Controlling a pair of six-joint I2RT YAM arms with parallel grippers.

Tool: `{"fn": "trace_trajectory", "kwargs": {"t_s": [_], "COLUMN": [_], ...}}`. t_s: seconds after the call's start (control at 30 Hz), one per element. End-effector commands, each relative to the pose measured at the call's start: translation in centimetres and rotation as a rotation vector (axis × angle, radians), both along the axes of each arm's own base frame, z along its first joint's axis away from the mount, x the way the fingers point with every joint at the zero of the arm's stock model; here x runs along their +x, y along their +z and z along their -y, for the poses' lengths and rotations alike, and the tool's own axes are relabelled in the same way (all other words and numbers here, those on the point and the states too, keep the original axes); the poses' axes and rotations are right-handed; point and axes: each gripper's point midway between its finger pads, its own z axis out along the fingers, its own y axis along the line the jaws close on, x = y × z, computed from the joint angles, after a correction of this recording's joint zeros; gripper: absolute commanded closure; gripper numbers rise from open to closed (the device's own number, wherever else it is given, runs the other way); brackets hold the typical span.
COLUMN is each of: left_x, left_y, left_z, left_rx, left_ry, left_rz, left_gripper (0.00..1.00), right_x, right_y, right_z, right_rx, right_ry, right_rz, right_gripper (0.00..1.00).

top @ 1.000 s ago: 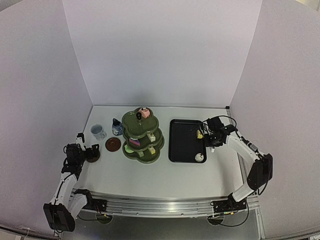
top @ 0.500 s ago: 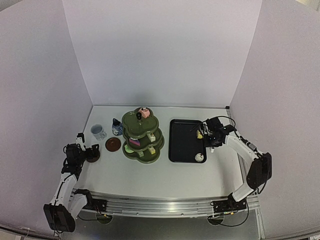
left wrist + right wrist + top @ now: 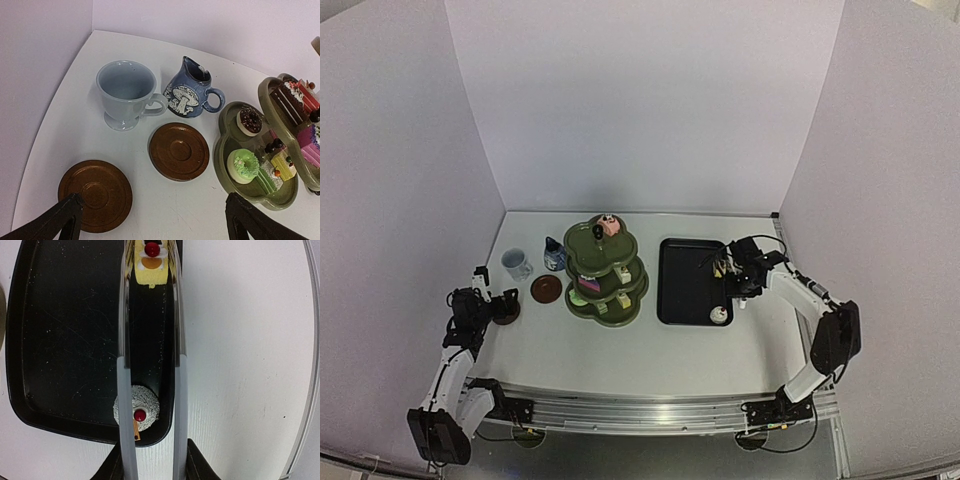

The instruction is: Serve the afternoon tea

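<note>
The dark green three-tier stand holds several small cakes; its lower tiers show in the left wrist view. A pale blue mug, a blue-and-white pot and two brown coasters sit left of it. My left gripper is open and empty, just over the near coaster. My right gripper is shut on metal tongs. The tong tips pinch a yellow cake with a red cherry over the tray. A white round cake lies in the tray's near right corner.
The black rectangular tray lies right of the stand, with its rim under the tongs. White walls close in the back and both sides. The table's rounded edge shows at the far right of the right wrist view.
My right gripper with the tongs and the yellow cake has shifted slightly left over the tray. The left arm has not moved.
</note>
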Motion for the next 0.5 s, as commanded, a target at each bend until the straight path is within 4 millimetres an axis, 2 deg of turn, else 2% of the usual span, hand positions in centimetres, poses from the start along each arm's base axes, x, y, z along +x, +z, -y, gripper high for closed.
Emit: {"fn": "trace_trajectory", "kwargs": {"t_s": [0.0,0.13,0.17,0.33,0.47], "left_x": [0.2,0.3,0.3,0.3,0.6], "left_y": [0.6,0.8,0.9,1.0,2.2], "left_z": [-0.3,-0.4,-0.4,-0.4,-0.6], "left_rx": [0.021,0.023,0.023,0.024,0.013], "left_ry": [0.008,0.01,0.01,0.013,0.028], "left_rz": [0.035,0.042,0.045,0.049,0.081], "left_gripper": [0.0,0.0,0.0,0.0,0.0], "right_x": [0.3,0.7,0.8,1.3,1.5], "right_y": [-0.3,0.0,0.4,4.0,8.9], "right_z": [-0.5,-0.8,-0.9,-1.5,-2.0], "right_rx": [0.023,0.031,0.037,0.071,0.115], "right_ry": [0.014,0.028,0.036,0.066,0.088], "right_rz": [0.0,0.007,0.016,0.088,0.17], "right_gripper": [0.7,0.94,0.98,1.0,1.0]}}
